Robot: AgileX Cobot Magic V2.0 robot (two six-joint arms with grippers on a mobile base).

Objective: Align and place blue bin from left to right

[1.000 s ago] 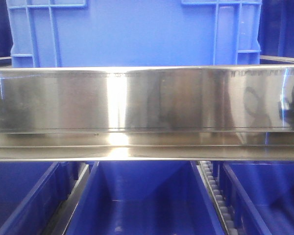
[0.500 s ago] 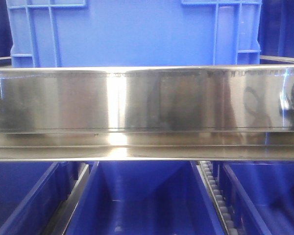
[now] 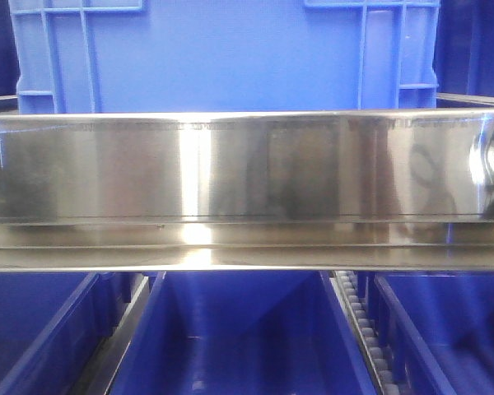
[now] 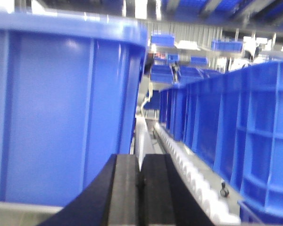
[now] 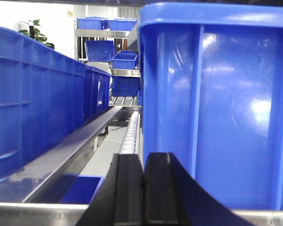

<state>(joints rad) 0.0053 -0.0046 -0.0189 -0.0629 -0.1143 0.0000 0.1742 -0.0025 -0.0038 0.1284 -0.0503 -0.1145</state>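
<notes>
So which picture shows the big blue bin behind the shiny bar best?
The front-facing view. It shows the blue bin across its full width, both corners included, above the steel rail. The left wrist view catches just one blurry side wall; the right wrist view shows the other side wall sharply, but nothing more.

A blue bin stands on the steel shelf.

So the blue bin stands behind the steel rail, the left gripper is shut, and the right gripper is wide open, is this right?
Not quite. The right gripper is shut, not wide open: the right wrist view shows its jaws together with nothing between. The blue bin does stand behind the steel rail, and the left gripper is shut.
</notes>
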